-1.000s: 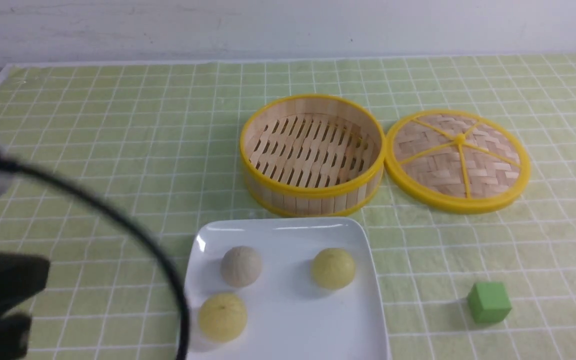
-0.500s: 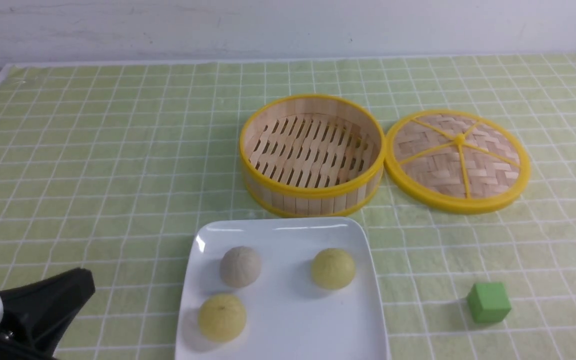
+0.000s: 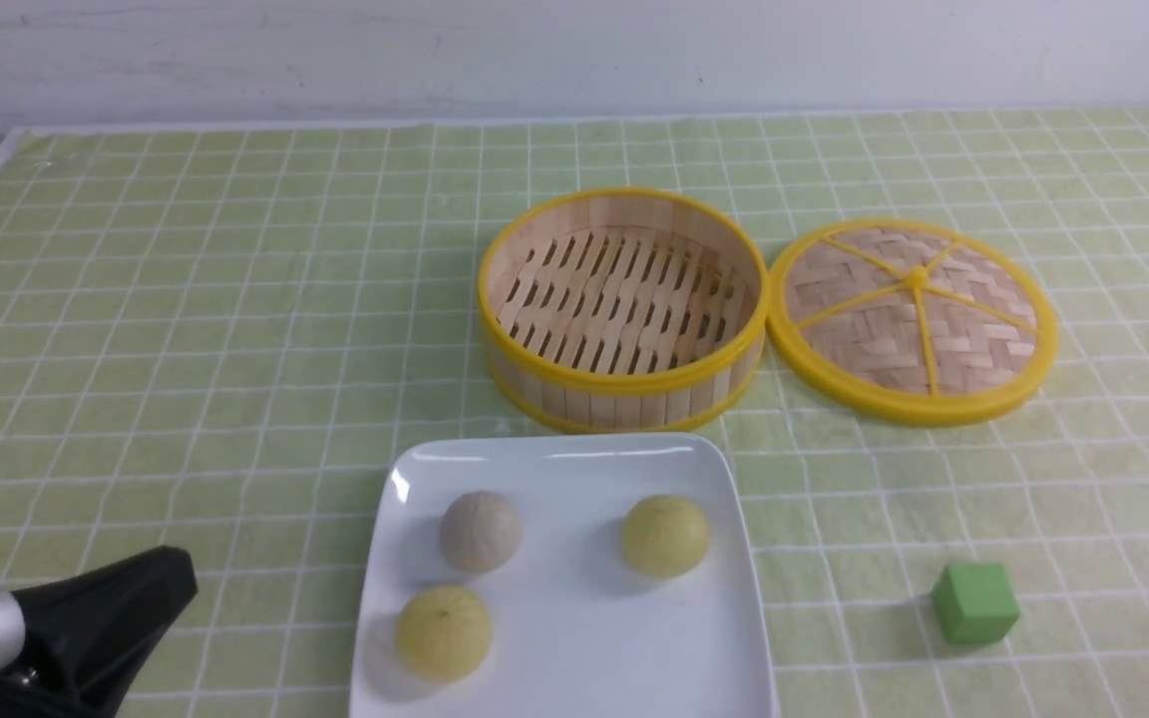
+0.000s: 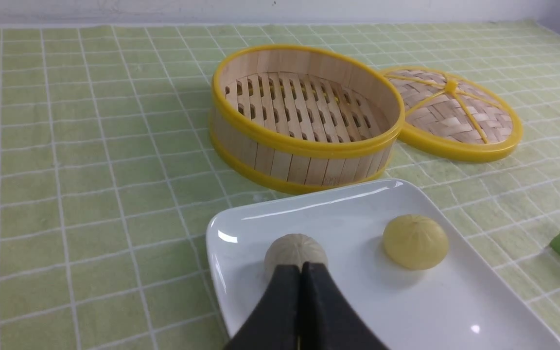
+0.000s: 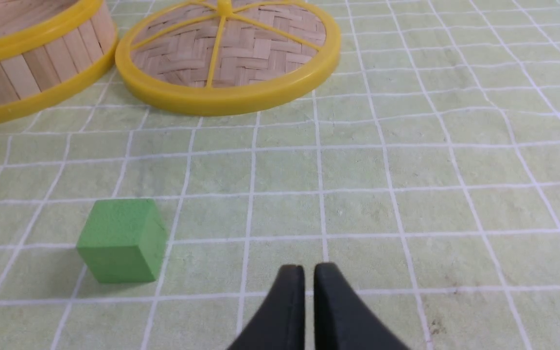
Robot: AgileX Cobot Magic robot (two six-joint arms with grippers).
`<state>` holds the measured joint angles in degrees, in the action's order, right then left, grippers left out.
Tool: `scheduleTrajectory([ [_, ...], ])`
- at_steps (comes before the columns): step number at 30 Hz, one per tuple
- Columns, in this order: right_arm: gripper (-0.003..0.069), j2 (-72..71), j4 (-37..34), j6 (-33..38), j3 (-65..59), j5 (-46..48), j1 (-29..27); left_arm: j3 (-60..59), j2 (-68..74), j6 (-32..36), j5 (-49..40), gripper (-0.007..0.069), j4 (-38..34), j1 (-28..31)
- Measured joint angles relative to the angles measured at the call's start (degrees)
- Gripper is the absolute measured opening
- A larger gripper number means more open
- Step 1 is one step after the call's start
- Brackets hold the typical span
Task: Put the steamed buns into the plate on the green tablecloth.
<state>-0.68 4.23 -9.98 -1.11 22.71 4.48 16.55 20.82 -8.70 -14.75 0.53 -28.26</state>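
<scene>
Three steamed buns lie on the white square plate (image 3: 614, 648) on the green tablecloth (image 3: 186, 299): a greyish-white one (image 3: 480, 531), a pale yellow one (image 3: 664, 536) and another pale yellow one (image 3: 443, 631). My left gripper (image 3: 174, 583) is raised at the plate's left, shut and empty. In the left wrist view its fingertips (image 4: 301, 268) press together just in front of the grey bun (image 4: 295, 248), with a yellow bun (image 4: 415, 241) beside it. My right gripper (image 5: 309, 271) hovers over bare cloth, its jaws together with only a thin slit and nothing between them.
An empty bamboo steamer (image 3: 624, 384) stands behind the plate, and its woven lid (image 3: 914, 319) lies flat to its right. A green cube (image 3: 975, 601) rests on the cloth right of the plate, close to my right gripper (image 5: 120, 239).
The left arm and its cable have swung down out of the left side of the view. The gripper has settled at the bottom left corner. The buns have not moved.
</scene>
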Motion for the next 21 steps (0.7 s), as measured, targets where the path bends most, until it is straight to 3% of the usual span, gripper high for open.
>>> scheduleTrajectory([
  [3,0.0059,0.0,0.0,0.0,0.0,0.0,0.0,-1.64,-0.13,-2.36,1.05,0.0019,3.25,1.64],
  [6,0.0062,0.0,0.0,0.0,0.0,0.0,0.0,-4.63,-0.19,-5.98,2.46,0.002,6.56,8.28],
  [13,0.0071,0.0,0.0,0.0,0.0,0.0,0.0,-11.76,-7.93,-6.67,2.52,0.0024,9.11,21.53],
  [21,0.0073,0.0,0.0,0.0,0.0,0.0,0.0,-18.07,-20.37,-7.12,-1.85,0.0032,10.51,26.98],
])
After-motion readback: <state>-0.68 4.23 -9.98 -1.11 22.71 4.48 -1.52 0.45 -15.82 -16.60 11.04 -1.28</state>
